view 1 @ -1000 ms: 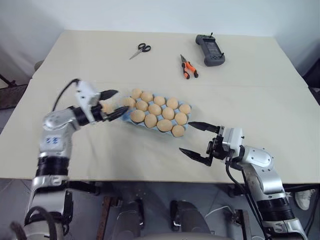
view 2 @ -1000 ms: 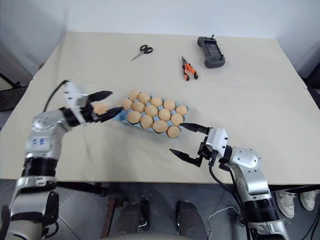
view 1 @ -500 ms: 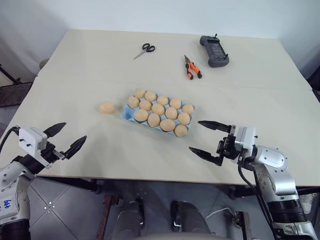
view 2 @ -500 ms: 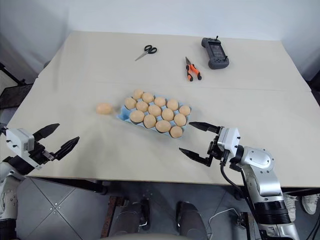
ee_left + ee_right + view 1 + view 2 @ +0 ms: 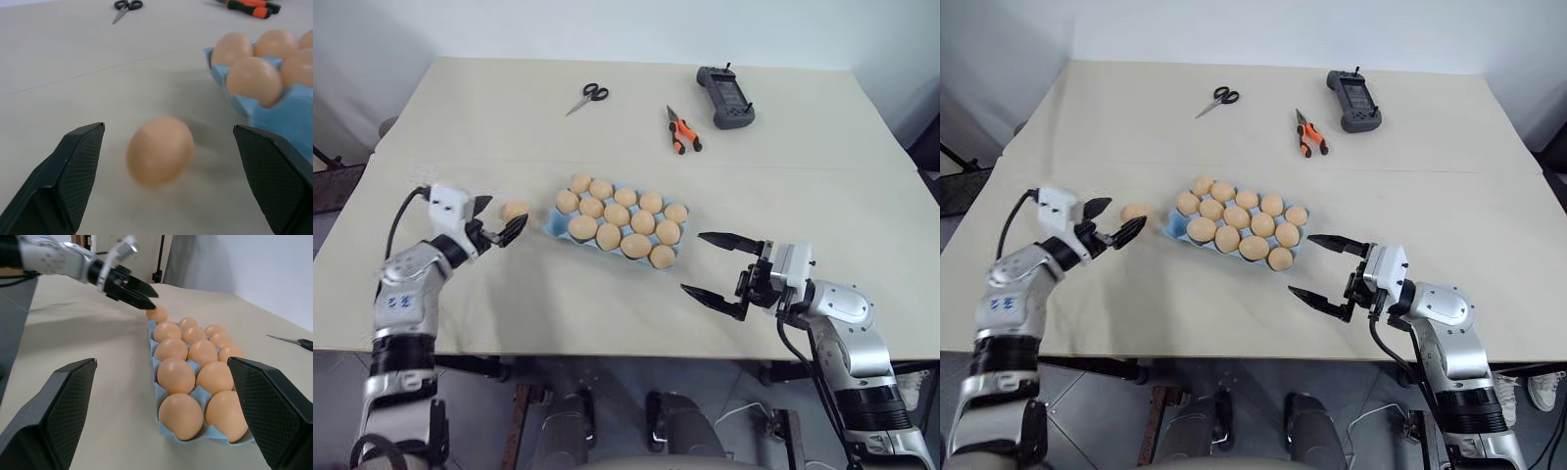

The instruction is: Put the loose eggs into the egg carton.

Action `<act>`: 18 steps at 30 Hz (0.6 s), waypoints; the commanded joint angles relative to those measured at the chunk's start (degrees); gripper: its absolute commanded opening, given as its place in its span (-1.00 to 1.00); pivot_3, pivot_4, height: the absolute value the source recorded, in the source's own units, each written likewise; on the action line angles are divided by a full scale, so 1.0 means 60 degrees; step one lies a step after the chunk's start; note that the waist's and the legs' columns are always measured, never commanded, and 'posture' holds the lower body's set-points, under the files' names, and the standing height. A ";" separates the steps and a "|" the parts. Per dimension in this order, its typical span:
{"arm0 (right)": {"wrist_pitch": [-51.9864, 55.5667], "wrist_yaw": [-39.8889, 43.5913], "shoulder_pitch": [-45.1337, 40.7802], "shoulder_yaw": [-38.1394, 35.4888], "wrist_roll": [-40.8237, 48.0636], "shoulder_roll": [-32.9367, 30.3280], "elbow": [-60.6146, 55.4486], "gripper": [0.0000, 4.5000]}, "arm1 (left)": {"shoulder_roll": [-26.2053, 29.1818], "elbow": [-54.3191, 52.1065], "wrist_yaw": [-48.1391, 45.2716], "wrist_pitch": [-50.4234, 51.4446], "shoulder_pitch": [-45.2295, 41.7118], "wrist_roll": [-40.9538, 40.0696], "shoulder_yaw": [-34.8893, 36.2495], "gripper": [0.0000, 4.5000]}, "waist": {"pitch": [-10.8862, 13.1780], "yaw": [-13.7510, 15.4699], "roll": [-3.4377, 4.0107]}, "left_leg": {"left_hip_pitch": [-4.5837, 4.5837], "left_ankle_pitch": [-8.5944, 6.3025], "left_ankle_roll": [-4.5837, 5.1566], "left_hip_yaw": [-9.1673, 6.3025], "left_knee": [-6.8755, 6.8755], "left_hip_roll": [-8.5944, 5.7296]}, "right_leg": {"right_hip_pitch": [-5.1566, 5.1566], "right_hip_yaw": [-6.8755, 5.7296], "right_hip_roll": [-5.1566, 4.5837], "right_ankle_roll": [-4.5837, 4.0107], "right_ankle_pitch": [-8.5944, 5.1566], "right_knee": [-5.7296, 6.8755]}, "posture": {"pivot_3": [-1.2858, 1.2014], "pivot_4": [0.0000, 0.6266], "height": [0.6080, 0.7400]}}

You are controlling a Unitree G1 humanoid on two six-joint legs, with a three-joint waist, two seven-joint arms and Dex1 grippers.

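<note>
Both claws stand with their fingers spread wide and neither holds anything. On the left side of the table, the left gripper (image 5: 501, 220) points toward the one loose pale orange-tan egg (image 5: 515, 211), which lies on the cream table top (image 5: 509, 127) just ahead of its black fingertips; in the left wrist view the egg (image 5: 159, 150) sits between the two open fingers but touches neither. Whether the tips reach as far as the egg cannot be told from the head views. The right gripper (image 5: 715, 266) hangs near the front edge of the table, to the right of the carton, its fingers aimed leftward and apart from everything.

That loose egg is smooth, oval and unbroken, resting on its side just to the left of the light blue moulded egg carton (image 5: 556, 223), near it but not touching. The carton lies flat at the middle of the table, set at a slant, with all its cups but one at the left end filled by eggs of the same colour.

At the far side lie black-handled metal scissors (image 5: 586, 97), orange-and-black pliers (image 5: 681, 129) and a dark grey handheld controller (image 5: 724, 97), well apart from the carton.
</note>
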 commanded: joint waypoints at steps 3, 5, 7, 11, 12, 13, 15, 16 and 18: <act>-0.0072 -0.0308 0.0242 -0.0109 0.0049 0.0104 -0.0514 1.00 | -0.0111 0.2174 0.0165 -0.1122 -0.1307 0.0633 -0.0361 0.99 | 0.0001 0.0010 -0.0002 | -0.0001 0.0002 -0.0002 0.0001 0.0015 0.0011 | -0.0003 -0.0005 0.0015 0.0001 0.0000 0.0014 | 0.03 -0.52 1.00; -0.0083 -0.0388 0.0299 -0.0095 0.0026 0.0133 -0.0556 1.00 | -0.0144 0.2854 0.0248 -0.1284 -0.1658 0.0758 -0.0405 0.99 | 0.0001 0.0007 -0.0002 | -0.0001 0.0002 -0.0003 0.0006 0.0021 0.0013 | -0.0003 -0.0003 0.0016 0.0001 0.0000 0.0023 | 0.03 -0.52 1.00; -0.0089 -0.0466 0.0361 -0.0082 0.0013 0.0163 -0.0607 1.00 | -0.0144 0.3445 0.0278 -0.1475 -0.1930 0.0920 -0.0474 0.91 | 0.0001 0.0004 -0.0002 | 0.0000 0.0002 -0.0002 0.0009 0.0039 0.0013 | -0.0004 0.0000 0.0016 0.0001 0.0000 0.0037 | 0.03 -0.52 1.00; -0.0087 -0.0539 0.0391 -0.0069 -0.0019 0.0190 -0.0655 1.00 | -0.0121 0.3994 0.0005 -0.1772 -0.2156 0.0992 -0.0537 0.46 | 0.0001 0.0008 -0.0002 | 0.0000 0.0002 -0.0004 0.0008 0.0049 0.0018 | -0.0007 -0.0001 0.0017 0.0001 0.0000 0.0048 | 0.03 -0.52 1.00; -0.0086 -0.0552 0.0395 -0.0070 -0.0022 0.0195 -0.0661 1.00 | -0.0108 0.4043 -0.0023 -0.1794 -0.2166 0.1008 -0.0544 0.31 | 0.0001 0.0009 -0.0002 | 0.0000 0.0002 -0.0004 0.0007 0.0049 0.0018 | -0.0006 0.0000 0.0016 0.0001 0.0000 0.0049 | 0.03 -0.52 1.00; -0.0092 -0.0564 0.0383 -0.0066 -0.0033 0.0202 -0.0650 1.00 | -0.0103 0.4053 -0.0110 -0.1864 -0.2169 0.0982 -0.0523 0.17 | 0.0001 0.0010 -0.0002 | 0.0000 0.0003 -0.0004 0.0007 0.0049 0.0018 | -0.0006 0.0001 0.0016 0.0001 0.0000 0.0048 | 0.03 -0.52 1.00; -0.0100 -0.0584 0.0374 -0.0060 -0.0041 0.0216 -0.0646 1.00 | -0.0198 0.3708 -0.0776 -0.2031 -0.2134 0.0552 -0.0340 -0.08 | 0.0001 0.0016 -0.0002 | -0.0001 0.0002 -0.0004 0.0007 0.0049 0.0018 | -0.0007 0.0002 0.0015 0.0001 0.0000 0.0048 | 0.03 -0.52 1.00; -0.0113 -0.0583 0.0369 -0.0057 -0.0042 0.0225 -0.0639 1.00 | -0.0240 0.3505 -0.0999 -0.2118 -0.2140 0.0412 -0.0288 -0.11 | 0.0001 0.0016 -0.0002 | -0.0002 0.0003 -0.0004 0.0007 0.0049 0.0018 | -0.0007 0.0001 0.0015 0.0001 0.0000 0.0047 | 0.03 -0.52 1.00; -0.0122 -0.0574 0.0357 -0.0049 -0.0041 0.0233 -0.0620 1.00 | -0.0314 0.3160 -0.1338 -0.2211 -0.2201 0.0209 -0.0235 -0.11 | 0.0001 0.0016 -0.0002 | -0.0004 0.0003 -0.0004 0.0007 0.0049 0.0018 | -0.0009 0.0001 0.0015 0.0000 0.0000 0.0047 | 0.03 -0.52 1.00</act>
